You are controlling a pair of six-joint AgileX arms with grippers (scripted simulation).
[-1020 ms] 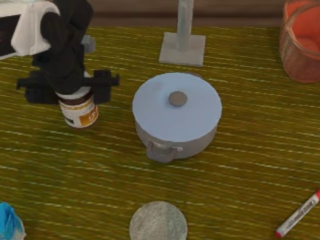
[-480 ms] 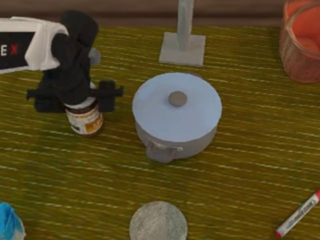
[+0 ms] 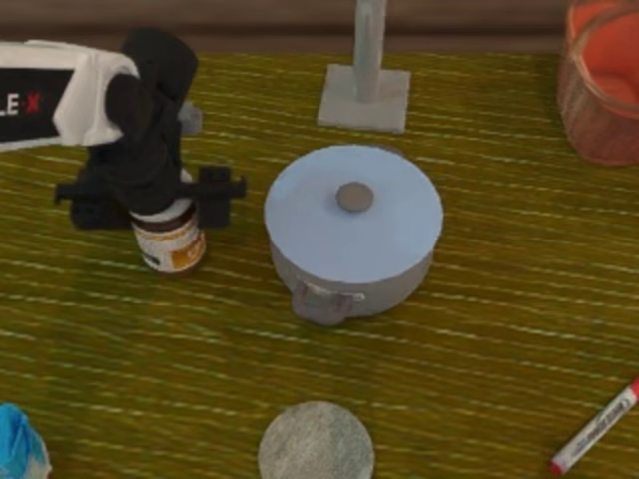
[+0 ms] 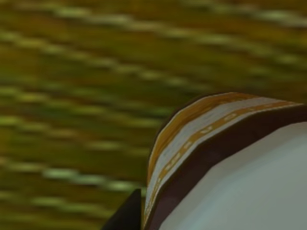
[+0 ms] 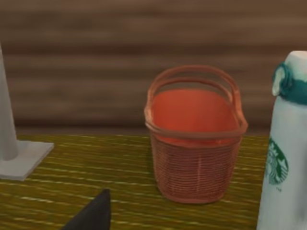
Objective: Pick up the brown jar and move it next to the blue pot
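Note:
The brown jar [image 3: 172, 242], with its orange-and-white label, hangs upright under my left gripper [image 3: 152, 193], which is shut on its capped top. It sits a short gap to the left of the blue pot [image 3: 353, 228], apart from it. I cannot tell whether its base touches the mat. The left wrist view shows the jar's label and white cap [image 4: 206, 143] close up beside one dark finger [image 4: 125, 218]. The right arm is outside the top view. My right gripper [image 5: 139, 225] is open, with one dark fingertip [image 5: 93, 215] over the mat.
A grey stand [image 3: 364, 95] rises behind the pot. An orange basket [image 3: 604, 80] sits at the far right corner, with a white bottle [image 5: 285, 143] near it. A grey speckled disc [image 3: 316, 441], a red-capped marker [image 3: 596, 427] and a blue object [image 3: 15, 449] lie along the front.
My left gripper carried the jar rightward toward the pot, then nearly stopped over the last half second. The pot and the other things stayed put.

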